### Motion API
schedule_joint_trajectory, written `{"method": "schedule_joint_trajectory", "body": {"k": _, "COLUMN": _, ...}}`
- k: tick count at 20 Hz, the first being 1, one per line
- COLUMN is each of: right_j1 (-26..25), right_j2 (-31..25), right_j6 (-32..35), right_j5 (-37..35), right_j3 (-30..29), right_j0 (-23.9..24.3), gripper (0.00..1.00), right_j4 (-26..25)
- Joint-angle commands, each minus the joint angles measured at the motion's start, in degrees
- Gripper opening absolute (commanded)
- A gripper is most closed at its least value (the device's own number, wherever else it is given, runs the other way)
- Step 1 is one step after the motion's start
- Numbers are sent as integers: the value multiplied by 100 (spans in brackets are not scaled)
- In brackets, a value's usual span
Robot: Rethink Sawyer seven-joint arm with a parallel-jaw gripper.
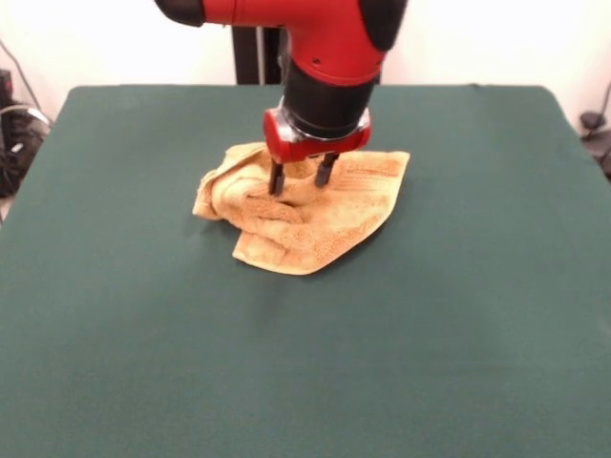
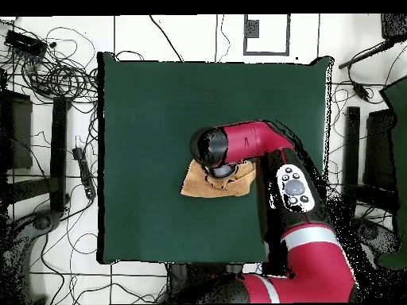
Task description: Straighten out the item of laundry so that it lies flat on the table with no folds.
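While towel [image 1: 305, 219] lies crumpled, hand [image 1: 300, 178] spread above.

This is a robotics lab. A red and black robot arm [image 2: 270, 151] stands at a table [image 2: 159, 95] covered in dark green cloth. Around the table, on a pale tiled floor [image 2: 135, 278], lie loose tangled cables [image 2: 56, 71] and black stands [image 2: 57, 143].
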State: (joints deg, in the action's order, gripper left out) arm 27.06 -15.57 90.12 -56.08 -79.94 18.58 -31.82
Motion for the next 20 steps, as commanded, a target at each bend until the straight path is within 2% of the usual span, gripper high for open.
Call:
{"method": "schedule_joint_trajectory", "body": {"k": 1, "right_j1": -514, "right_j2": -2, "right_j6": -605, "right_j5": -1305, "right_j3": -222, "right_j0": -388, "gripper": 100, "right_j4": -155}}
{"method": "schedule_joint_trajectory", "body": {"k": 11, "right_j1": -681, "right_j2": 133, "right_j6": -871, "right_j5": -2142, "right_j3": -12, "right_j0": -543, "gripper": 100, "right_j4": -507}}
{"method": "schedule_joint_trajectory", "body": {"k": 20, "right_j1": -914, "right_j2": 216, "right_j6": -641, "right_j5": -1533, "right_j3": -3, "right_j0": -458, "gripper": 100, "right_j4": -998}}
